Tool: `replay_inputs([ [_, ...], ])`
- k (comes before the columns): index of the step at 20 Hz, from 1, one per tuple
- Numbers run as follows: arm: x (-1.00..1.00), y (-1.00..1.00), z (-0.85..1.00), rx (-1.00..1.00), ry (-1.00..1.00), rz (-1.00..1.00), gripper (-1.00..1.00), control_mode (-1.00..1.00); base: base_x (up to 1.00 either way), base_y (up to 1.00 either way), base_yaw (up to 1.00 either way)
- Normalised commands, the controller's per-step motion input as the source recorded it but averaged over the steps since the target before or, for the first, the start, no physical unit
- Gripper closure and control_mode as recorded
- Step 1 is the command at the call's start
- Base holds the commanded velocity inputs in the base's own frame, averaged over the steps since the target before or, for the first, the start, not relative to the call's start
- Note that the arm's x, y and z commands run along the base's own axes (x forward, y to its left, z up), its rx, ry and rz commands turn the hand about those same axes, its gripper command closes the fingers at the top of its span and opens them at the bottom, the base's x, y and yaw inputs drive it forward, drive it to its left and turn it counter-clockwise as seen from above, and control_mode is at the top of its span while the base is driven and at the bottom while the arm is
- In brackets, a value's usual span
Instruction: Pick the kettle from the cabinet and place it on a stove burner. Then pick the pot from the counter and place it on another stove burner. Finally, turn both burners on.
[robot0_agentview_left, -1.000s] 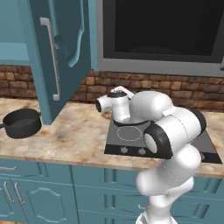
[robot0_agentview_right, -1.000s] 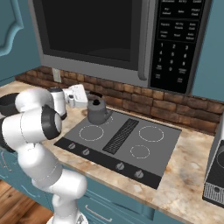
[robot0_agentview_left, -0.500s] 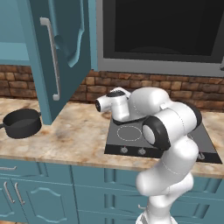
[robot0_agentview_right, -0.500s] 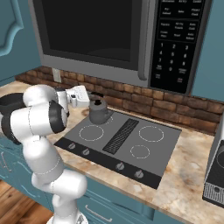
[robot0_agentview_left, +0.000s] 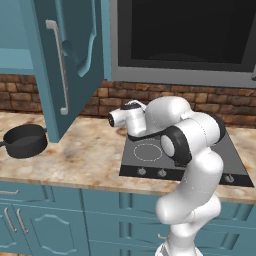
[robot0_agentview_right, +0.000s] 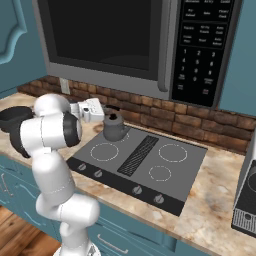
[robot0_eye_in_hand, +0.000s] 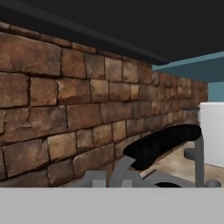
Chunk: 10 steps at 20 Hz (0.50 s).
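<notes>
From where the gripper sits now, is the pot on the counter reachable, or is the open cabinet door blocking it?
Probably yes. The pot stands uncovered on the counter, left of the open cabinet door, whose lower edge hangs close beside it. The gripper, shut at the kettle, would have to pass under or around that door.

A beige-and-brown marbled counter (robot0_agentview_left: 80, 152) runs across the middle of the left base view. A dark round pot (robot0_agentview_left: 24, 141) sits on it at the left edge. A flat dark cooktop (robot0_agentview_right: 145, 165) lies in the counter at centre; a grey kettle (robot0_agentview_right: 114, 127) stands on its back-left burner.
</notes>
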Motion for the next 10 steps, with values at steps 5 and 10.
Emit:
replay_inputs([
  [5,0.2,0.01,-0.14,0.0,0.0,0.0,1.0,-1.0,0.0,0.0,0.0],
  [10,0.17,0.04,-0.16,0.0,0.0,0.0,1.0,-1.0,0.0,0.0,0.0],
])
